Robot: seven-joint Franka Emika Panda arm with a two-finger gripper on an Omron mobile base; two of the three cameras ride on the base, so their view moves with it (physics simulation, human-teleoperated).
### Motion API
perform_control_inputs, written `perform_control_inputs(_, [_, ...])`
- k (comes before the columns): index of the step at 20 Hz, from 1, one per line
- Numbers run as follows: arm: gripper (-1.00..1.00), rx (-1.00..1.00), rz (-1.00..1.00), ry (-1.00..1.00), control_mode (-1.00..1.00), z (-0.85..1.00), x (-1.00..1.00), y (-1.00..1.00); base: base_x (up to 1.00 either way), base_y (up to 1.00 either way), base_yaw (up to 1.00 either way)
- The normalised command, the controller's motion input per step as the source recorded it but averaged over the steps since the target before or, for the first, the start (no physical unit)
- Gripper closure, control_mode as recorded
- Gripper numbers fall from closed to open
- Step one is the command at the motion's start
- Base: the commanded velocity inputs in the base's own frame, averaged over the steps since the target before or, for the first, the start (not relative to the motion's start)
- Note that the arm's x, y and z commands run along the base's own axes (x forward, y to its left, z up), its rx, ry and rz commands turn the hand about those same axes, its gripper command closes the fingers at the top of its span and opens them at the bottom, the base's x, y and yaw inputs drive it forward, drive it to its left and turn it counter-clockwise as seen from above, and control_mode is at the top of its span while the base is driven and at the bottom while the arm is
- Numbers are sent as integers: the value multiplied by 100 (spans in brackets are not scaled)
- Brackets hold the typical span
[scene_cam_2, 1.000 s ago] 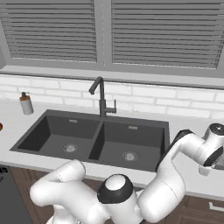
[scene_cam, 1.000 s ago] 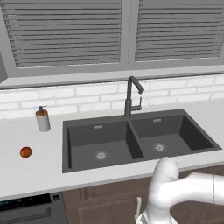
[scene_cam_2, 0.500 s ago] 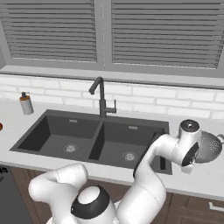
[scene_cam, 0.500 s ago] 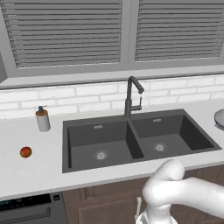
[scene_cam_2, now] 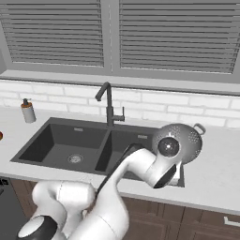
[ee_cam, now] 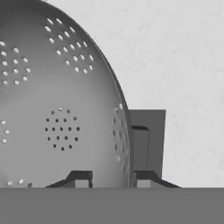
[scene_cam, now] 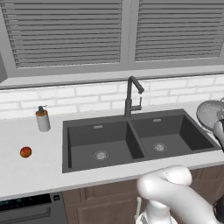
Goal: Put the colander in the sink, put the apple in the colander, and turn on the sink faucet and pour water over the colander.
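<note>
The fingers [ee_cam: 111,180] are closed on the colander's [scene_cam_2: 183,141] rim, lifted beside the sink [scene_cam_2: 56,140]; the next move presumably lowers it into a basin.

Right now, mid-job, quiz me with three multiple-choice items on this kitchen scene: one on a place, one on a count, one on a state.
1. Where is the apple?
A. on the counter left of the sink
B. in the left basin
C. inside the colander

2. How many round silver drains show in the sink?
A. one
B. two
C. three

3. What is the gripper doing?
A. open above the sink faucet
B. shut on the soap dispenser
C. shut on the colander's rim

Answers: 1 A, the fruit lies on the pale counter below the soap dispenser. 2 B, one drain in each basin. 3 C, the hand view shows a fingertip on each side of the rim.
</note>
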Motion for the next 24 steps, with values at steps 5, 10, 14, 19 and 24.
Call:
perform_control_inputs(5, [100,-1,23,7,-100,51,0,100,0,0,0])
perform_control_inputs(10, [100,-14,1,6,-100,47,0,100,0,0,0])
perform_control_inputs(14, [100,-17,0,24,-100,36,-1,100,0,0,0])
perform_control_inputs(19, [100,-7,0,38,-100,33,-28,96,0,0,0])
perform_control_inputs(24, [100,0,0,28,-100,21,-30,99,0,0,0])
